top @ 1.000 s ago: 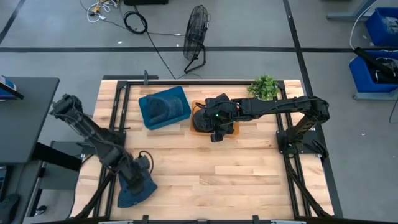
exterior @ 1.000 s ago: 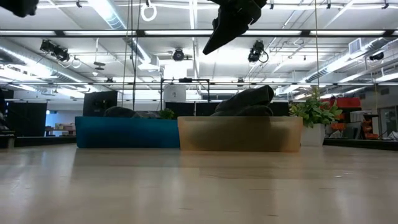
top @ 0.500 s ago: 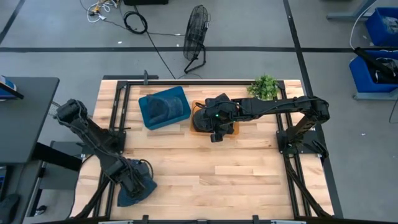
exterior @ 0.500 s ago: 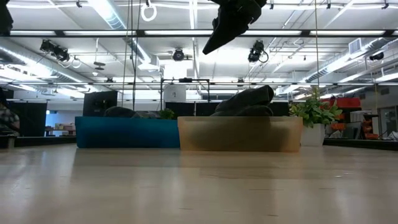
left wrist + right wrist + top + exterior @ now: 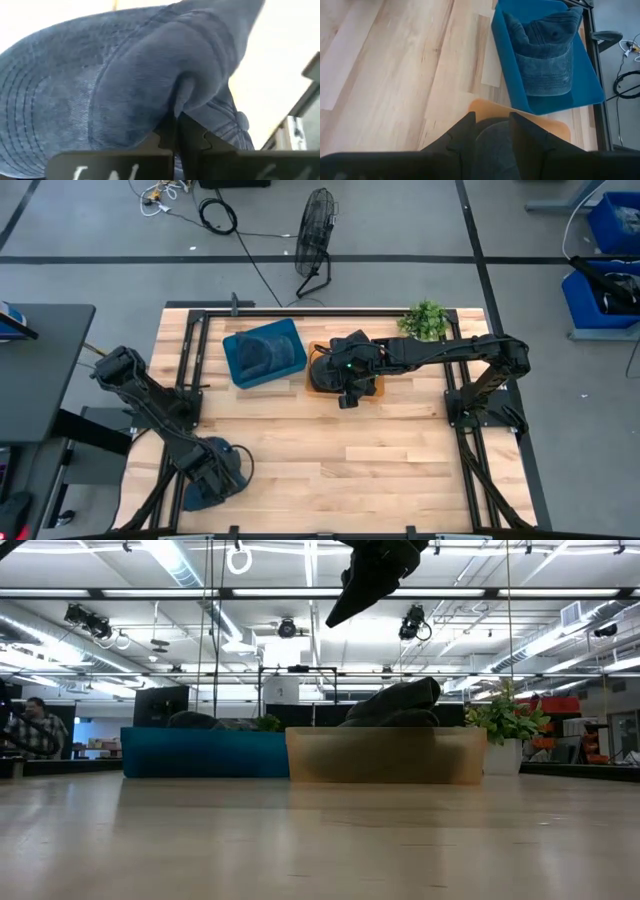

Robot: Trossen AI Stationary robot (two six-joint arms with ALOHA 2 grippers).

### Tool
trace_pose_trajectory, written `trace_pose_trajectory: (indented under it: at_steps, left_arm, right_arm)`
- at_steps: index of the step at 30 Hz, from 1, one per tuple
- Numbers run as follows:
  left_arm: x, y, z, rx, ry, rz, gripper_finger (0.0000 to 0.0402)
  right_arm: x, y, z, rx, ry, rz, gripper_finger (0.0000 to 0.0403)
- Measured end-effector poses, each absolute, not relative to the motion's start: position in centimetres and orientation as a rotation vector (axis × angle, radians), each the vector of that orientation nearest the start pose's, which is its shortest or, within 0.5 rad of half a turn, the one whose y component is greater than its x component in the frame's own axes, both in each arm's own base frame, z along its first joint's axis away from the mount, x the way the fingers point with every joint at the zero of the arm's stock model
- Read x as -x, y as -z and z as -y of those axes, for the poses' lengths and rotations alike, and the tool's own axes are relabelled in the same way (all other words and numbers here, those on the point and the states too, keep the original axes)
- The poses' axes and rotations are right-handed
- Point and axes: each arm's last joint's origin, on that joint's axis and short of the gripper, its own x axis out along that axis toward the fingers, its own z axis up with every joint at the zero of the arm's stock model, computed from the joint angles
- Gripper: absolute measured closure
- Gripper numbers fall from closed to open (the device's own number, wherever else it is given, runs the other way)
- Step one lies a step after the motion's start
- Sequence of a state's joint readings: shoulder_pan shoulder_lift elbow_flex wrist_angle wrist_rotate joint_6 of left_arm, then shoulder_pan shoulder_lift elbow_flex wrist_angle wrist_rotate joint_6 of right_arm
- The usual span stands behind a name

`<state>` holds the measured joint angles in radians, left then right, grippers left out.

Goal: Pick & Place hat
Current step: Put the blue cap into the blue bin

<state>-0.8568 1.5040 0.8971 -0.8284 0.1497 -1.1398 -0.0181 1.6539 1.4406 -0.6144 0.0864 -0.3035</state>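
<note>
A blue denim hat (image 5: 200, 492) is at the table's near left corner, under my left gripper (image 5: 218, 472), which is shut on it; the hat fills the left wrist view (image 5: 125, 80). My right gripper (image 5: 345, 395) is open and empty, well above the orange bin (image 5: 372, 388) that holds a dark grey hat (image 5: 400, 700), as the low view (image 5: 368, 575) shows. The dark hat also shows between the fingers in the right wrist view (image 5: 492, 142). A second blue hat (image 5: 545, 60) lies in the blue bin (image 5: 262, 352). My left gripper pinches a raised fold of the hat's crown (image 5: 184, 95) between its two shut fingers, coming from above. The brim (image 5: 35, 110) spreads out to one side of the fingers. Whether the hat rests on the table or hangs clear, I cannot tell.
The blue bin and the orange bin stand side by side at the table's far middle. A small green plant (image 5: 425, 320) stands at the far right. Bare wood (image 5: 350, 450) lies between the bins and the near edge. A person (image 5: 35, 725) shows in the room beyond.
My left arm has drawn in over the blue hat, its gripper going a little toward the table's near edge, so that more of the hat is covered from above. My right gripper has kept still above the orange bin.
</note>
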Motion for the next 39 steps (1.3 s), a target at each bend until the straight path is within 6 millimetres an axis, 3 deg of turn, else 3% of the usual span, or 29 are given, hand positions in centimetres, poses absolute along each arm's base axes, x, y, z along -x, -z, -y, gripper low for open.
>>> trace_pose_trajectory:
  at_steps: [3,7,15,20,26,32,39]
  left_arm:
    - [-17.1,-19.3,19.5,0.346,0.014,-1.569,0.0396]
    - [-18.8,-22.4,19.3,0.236,0.081,-1.490,0.0397]
    - [-20.4,-29.8,16.5,-0.375,0.249,-1.391,0.0398]
    - [-21.0,-32.5,12.9,-0.825,0.243,-1.413,0.0398]
    - [-23.2,-33.6,7.9,-1.101,0.244,-1.433,0.0394]
    - [-24.8,-33.6,1.6,-1.144,0.221,-1.551,0.0398]
    - [-26.2,-33.8,-5.1,-1.161,0.207,-1.525,0.0398]
  right_arm:
    - [-36.0,-30.3,0.9,0.314,-0.027,-0.832,0.0282]
    - [-36.1,-30.3,0.9,0.314,-0.025,-0.819,0.0282]
    - [-36.1,-30.4,0.9,0.314,-0.025,-0.816,0.0282]
    - [-36.1,-30.4,0.9,0.314,-0.025,-0.816,0.0282]
    - [-36.1,-30.4,0.9,0.315,-0.024,-0.813,0.0282]
    - [-36.1,-30.4,0.9,0.314,-0.024,-0.813,0.0282]
    - [-36.1,-30.4,0.9,0.314,-0.024,-0.813,0.0282]
